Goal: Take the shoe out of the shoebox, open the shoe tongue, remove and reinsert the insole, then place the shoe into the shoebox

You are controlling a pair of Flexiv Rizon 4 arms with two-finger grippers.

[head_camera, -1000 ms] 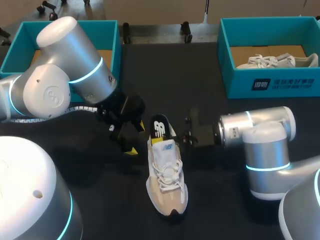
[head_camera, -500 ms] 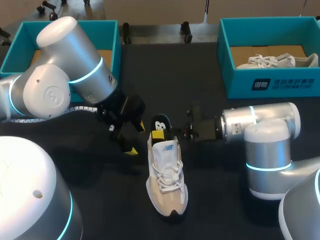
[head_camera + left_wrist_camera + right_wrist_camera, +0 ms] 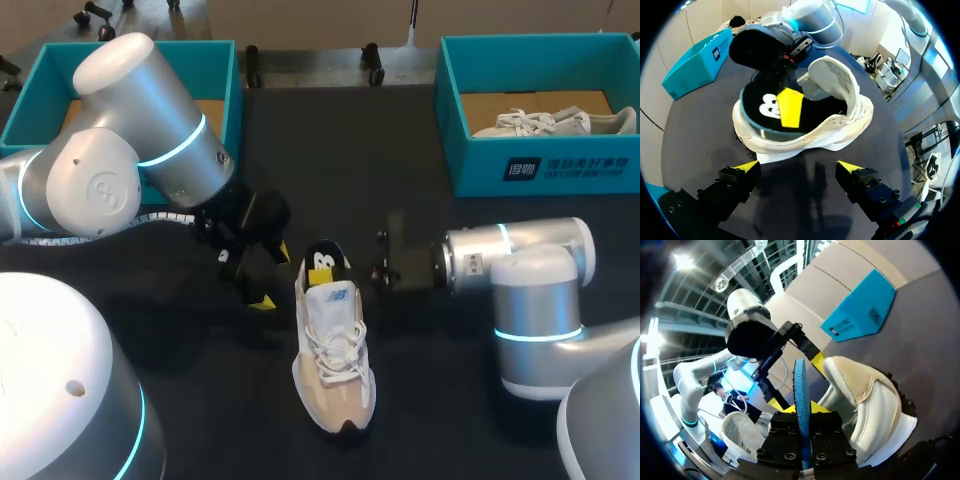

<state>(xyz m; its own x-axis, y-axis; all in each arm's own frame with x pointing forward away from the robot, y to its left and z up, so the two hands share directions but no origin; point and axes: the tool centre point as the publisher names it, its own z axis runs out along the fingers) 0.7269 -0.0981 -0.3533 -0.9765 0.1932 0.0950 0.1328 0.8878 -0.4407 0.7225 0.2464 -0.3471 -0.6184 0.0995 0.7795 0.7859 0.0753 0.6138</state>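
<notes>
Only the right wrist view shows right gripper (image 3: 804, 412) pinching the insole (image 3: 800, 382) edge-on; left gripper (image 3: 799, 167) gapes.

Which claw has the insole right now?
The right claw: it's shut on the black insole at the heel of the shoe. The left claw is open beside the shoe, holding nothing.

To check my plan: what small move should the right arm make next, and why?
Probably push the insole a little deeper toward the toe of the sneaker: the right gripper clamps its heel end in its jaws, and that end sits tilted up at the heel opening.
</notes>
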